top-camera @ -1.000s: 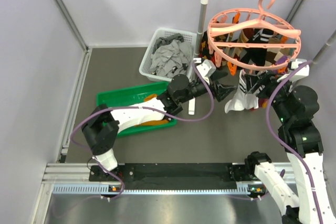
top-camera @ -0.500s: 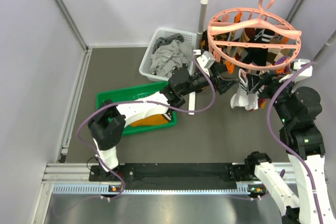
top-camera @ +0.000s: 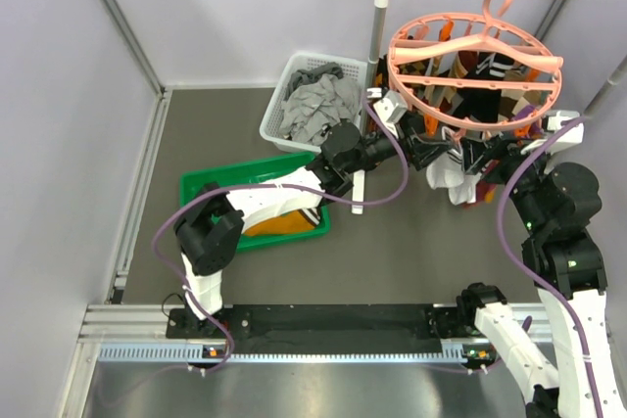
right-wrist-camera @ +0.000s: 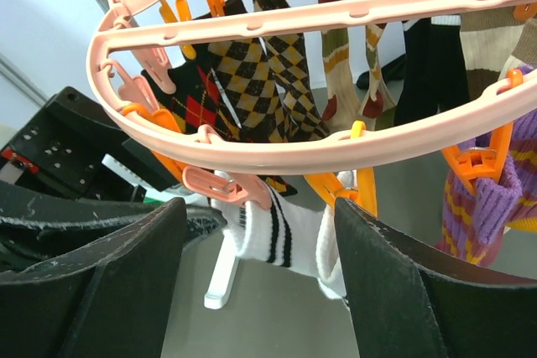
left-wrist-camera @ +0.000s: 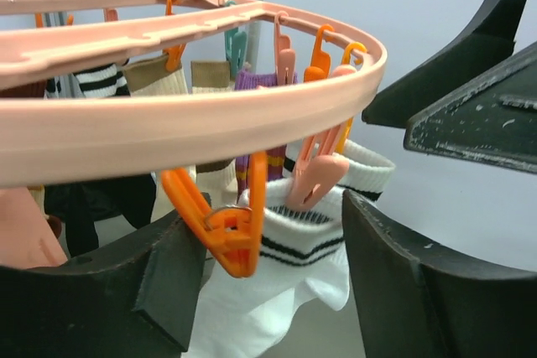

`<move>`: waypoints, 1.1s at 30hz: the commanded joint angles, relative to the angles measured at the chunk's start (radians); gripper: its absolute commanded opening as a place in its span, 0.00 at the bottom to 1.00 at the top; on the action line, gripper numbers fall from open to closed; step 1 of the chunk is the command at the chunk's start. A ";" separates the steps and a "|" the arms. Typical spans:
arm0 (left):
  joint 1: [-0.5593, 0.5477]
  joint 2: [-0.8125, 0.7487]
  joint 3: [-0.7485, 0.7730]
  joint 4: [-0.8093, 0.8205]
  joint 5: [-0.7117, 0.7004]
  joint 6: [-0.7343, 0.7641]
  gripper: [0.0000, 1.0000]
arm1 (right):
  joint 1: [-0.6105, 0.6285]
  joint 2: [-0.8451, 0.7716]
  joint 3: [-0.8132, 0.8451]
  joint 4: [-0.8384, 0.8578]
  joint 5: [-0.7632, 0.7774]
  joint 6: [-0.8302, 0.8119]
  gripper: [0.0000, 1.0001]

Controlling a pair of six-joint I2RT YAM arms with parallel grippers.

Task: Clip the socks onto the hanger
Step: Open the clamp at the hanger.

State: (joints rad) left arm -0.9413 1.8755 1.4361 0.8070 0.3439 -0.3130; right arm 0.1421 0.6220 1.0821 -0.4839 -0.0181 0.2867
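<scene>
Left gripper (left-wrist-camera: 273, 215) and right gripper (right-wrist-camera: 260, 207) are both hanging part-open under the hanger (left-wrist-camera: 210, 115), striped sock (left-wrist-camera: 294, 241) dangling between their fingers (left-wrist-camera: 101, 291) (contact unclear).

A: Any lettering, numbers or marks legible in the three views?
B: None. The hanger (left-wrist-camera: 210, 123) and its clips (left-wrist-camera: 312, 178) carry no print. The striped sock (left-wrist-camera: 285, 278) shows only black bands, and the argyle socks (right-wrist-camera: 252, 73) only diamonds.
A: Basket (top-camera: 277, 102), tray (top-camera: 211, 183)?
B: Nothing readable on either.
</scene>
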 commanded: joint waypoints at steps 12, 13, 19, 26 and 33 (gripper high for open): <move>-0.002 -0.039 0.004 0.024 -0.039 -0.021 0.41 | 0.021 -0.024 0.075 0.010 -0.029 -0.050 0.70; -0.005 -0.045 0.000 0.006 -0.046 -0.015 0.38 | 0.021 -0.024 0.082 0.008 -0.043 -0.050 0.70; -0.043 -0.067 0.006 -0.091 -0.144 0.063 0.29 | 0.022 -0.010 0.125 0.007 -0.155 -0.052 0.70; -0.103 -0.072 0.027 -0.176 -0.296 0.144 0.27 | 0.022 0.056 0.182 -0.065 -0.281 -0.026 0.67; -0.162 -0.058 0.060 -0.212 -0.405 0.235 0.30 | 0.021 0.137 0.225 -0.168 -0.330 0.012 0.57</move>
State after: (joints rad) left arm -1.0760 1.8561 1.4551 0.6327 0.0078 -0.1478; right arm 0.1535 0.7265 1.2663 -0.5964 -0.3054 0.2676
